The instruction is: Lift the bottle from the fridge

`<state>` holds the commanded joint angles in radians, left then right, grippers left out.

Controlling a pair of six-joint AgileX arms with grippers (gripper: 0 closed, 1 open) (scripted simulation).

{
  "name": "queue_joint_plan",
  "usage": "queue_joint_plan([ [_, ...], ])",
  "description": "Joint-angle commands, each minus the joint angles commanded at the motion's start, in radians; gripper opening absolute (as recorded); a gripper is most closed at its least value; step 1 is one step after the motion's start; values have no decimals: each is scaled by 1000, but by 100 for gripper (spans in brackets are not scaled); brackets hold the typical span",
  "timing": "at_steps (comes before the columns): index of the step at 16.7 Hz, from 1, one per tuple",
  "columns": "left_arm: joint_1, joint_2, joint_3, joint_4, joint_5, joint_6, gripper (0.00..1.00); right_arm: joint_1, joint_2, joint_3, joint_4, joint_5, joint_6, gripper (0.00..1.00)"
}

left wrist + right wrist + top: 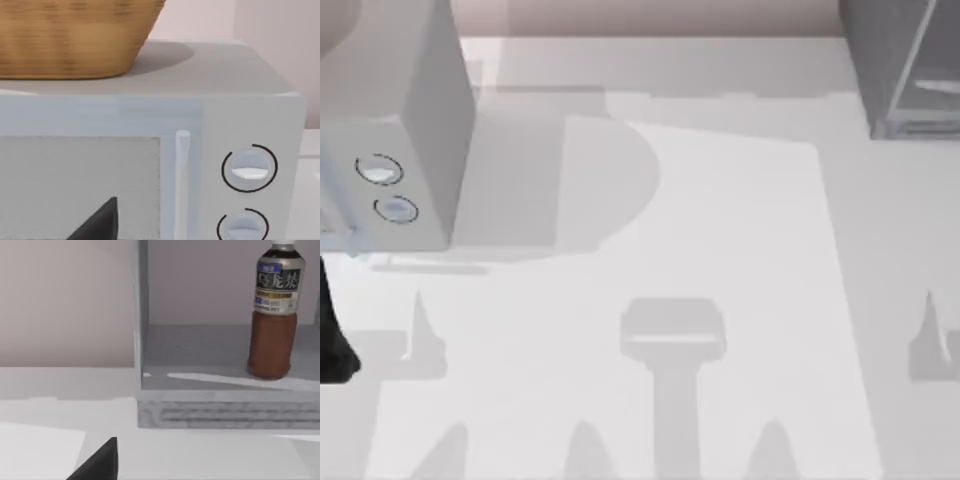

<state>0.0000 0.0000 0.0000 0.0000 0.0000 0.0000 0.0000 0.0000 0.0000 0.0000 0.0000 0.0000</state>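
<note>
A bottle (274, 315) of brown drink stands upright on the floor of the open fridge (220, 405), toward one side of the compartment and apart from the visible side wall, as seen from the right wrist camera; the task of lifting it out has not begun. The fridge (905, 70) sits at the far right corner of the pale desk (720, 300) in the overhead view, with the bottle not visible from above. The right arm faces the compartment from well back, a dark finger tip (97, 462) at the frame edge; whether those fingers are wide or narrow cannot be told. The left arm is parked at the left side, its camera facing a light grey microwave (150, 170) with two round dials and a woven basket (75, 35) on top; a dark finger tip (97, 222) shows there too, and its opening likewise cannot be told. The bottle looks like rigid plastic, nearly full and so fairly weighty for its size, with a glossy wrapped label that may be slick; a hold on the brown body below the label, or around the label band, seems safer than the narrow neck under the white cap. The desk is smooth, matte and crossed by soft shadows, backed by a plain pinkish wall (65, 300).
</note>
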Motion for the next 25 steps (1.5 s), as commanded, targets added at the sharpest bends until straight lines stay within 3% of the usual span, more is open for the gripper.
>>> queue_joint_plan([
  [4, 0, 0, 0, 0, 0, 0, 100, -11, 30, 5, 31, -12, 0, 100],
  [7, 0, 0, 0, 0, 0, 0, 100, -56, 152, 26, 155, -54, -1, 100],
  [20, 0, 0, 0, 0, 0, 0, 100, -393, 1341, 121, 1177, -376, 14, 100],
  [25, 0, 0, 0, 0, 0, 0, 100, -493, 1664, 161, 1485, -474, 17, 100],
])
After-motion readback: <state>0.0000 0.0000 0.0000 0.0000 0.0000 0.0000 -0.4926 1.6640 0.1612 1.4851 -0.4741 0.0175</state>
